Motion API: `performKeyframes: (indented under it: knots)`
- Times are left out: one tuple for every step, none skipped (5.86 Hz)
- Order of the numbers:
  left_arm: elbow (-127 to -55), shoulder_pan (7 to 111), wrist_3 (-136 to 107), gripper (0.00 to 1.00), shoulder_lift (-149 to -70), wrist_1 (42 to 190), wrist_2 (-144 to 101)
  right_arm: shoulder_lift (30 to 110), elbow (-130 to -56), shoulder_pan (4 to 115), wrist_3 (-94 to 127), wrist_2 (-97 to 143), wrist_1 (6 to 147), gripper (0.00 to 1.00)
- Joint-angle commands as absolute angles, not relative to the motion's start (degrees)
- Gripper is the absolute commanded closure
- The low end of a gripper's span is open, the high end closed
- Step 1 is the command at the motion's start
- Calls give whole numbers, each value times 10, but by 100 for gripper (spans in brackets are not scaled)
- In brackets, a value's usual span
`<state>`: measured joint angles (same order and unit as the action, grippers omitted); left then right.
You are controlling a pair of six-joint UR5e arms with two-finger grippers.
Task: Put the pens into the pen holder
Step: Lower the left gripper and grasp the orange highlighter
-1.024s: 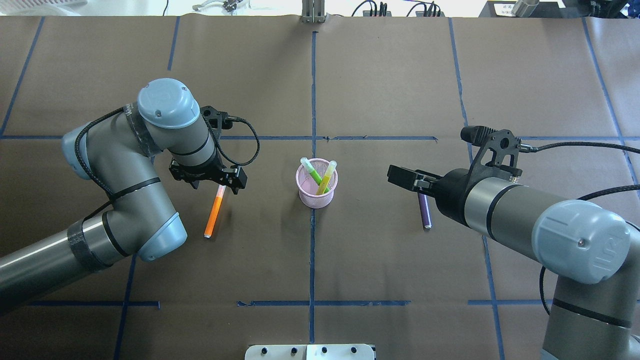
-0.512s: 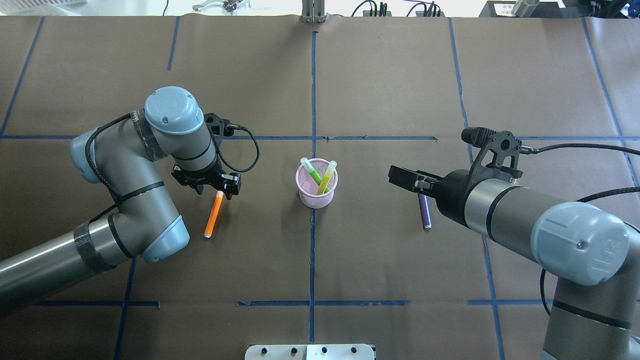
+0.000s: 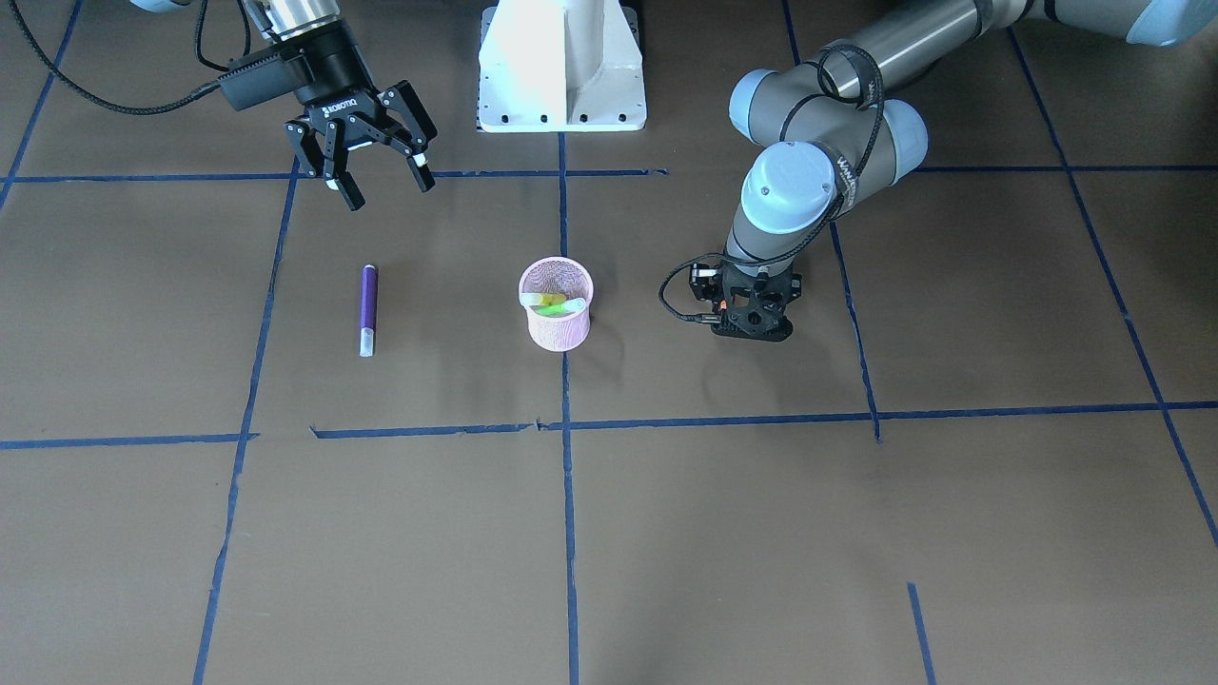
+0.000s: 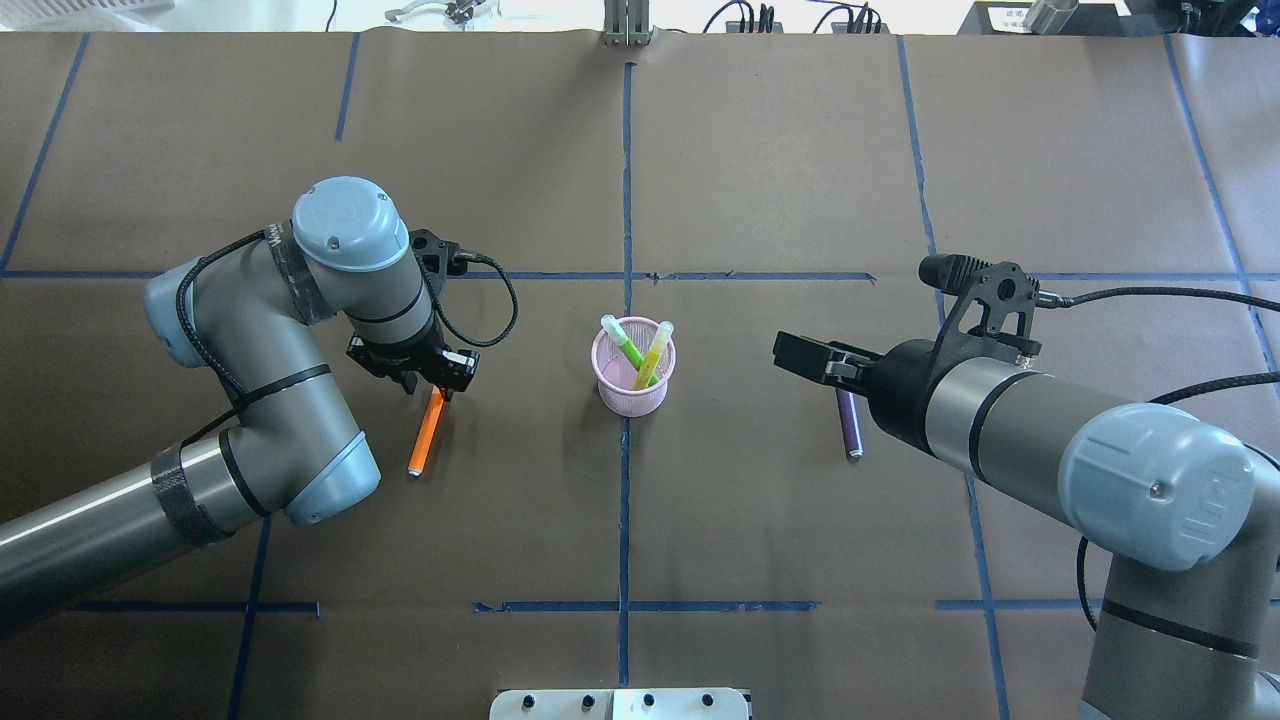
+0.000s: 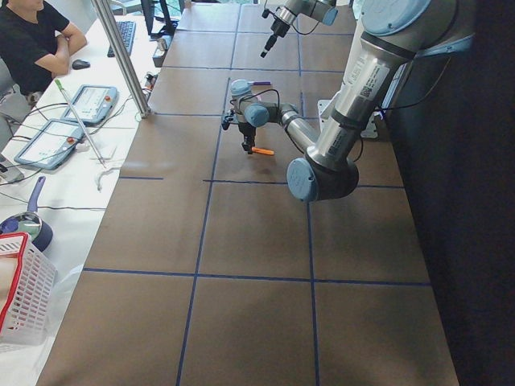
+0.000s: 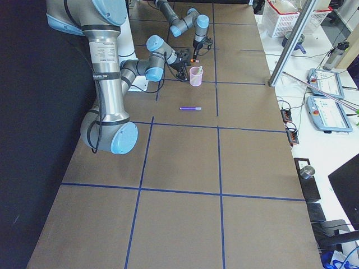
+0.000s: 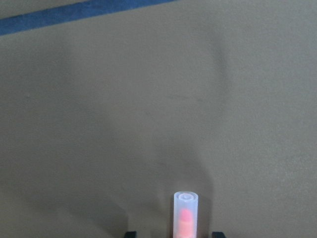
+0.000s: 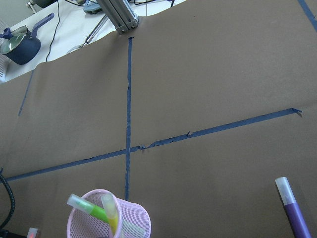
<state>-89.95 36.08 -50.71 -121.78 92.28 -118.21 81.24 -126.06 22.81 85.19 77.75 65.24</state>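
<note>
The left fingers [image 7: 216, 234] were down at the worktop [image 4: 700, 520] on the robot's left of the pen holder [image 4: 633, 385]. They stood open on either side of the orange pen [image 4: 427, 435], with a gap showing on both sides of its translucent cap [image 7: 185, 210], so nothing was gripped yet. The right fingers [image 3: 344, 185] hung spread wide and empty above the worktop on the holder's other side, just short of the purple pen [image 3: 368, 300], which lay flat there. A green pen [image 4: 627, 347] and a yellow pen [image 4: 654, 355] already leaned crossed inside the holder.

The main risk, as I judged it, lay in where the left fingers sat: at the cap end rather than mid-barrel. Closing there could let the long barrel droop or swing on the lift, so the pen would reach the holder at a poor angle. The smooth round cap could also squirt out of the grip or pull off the barrel. The holder looked light, and with two pens crossed in its mouth a tilted pen could catch on them or on the rim and tip the cup. If both arms made for the holder together, they could also meet over it.
</note>
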Motion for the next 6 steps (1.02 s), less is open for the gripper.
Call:
performKeyframes:
  knots:
    - [-899,354,-507,56,-1216,924,-1182,811,-1263,229,853,779,653,0]
    - [-900,354,-507,59,-1217,924,-1182,811,-1263,229,853,779,653,0]
    - [-903,354,-507,77,-1217,923,-1184,812,-1265,229,856,778,653,0]
    - [-904,354,-505,100,-1216,924,-1186,811,-1265,229,856,778,653,0]
    - [-902,354,-473,100,-1216,922,-1186,812,-1265,229,856,778,653,0]
    - [-910,358,-469,100,-1217,921,-1187,812,-1266,229,857,778,653,0]
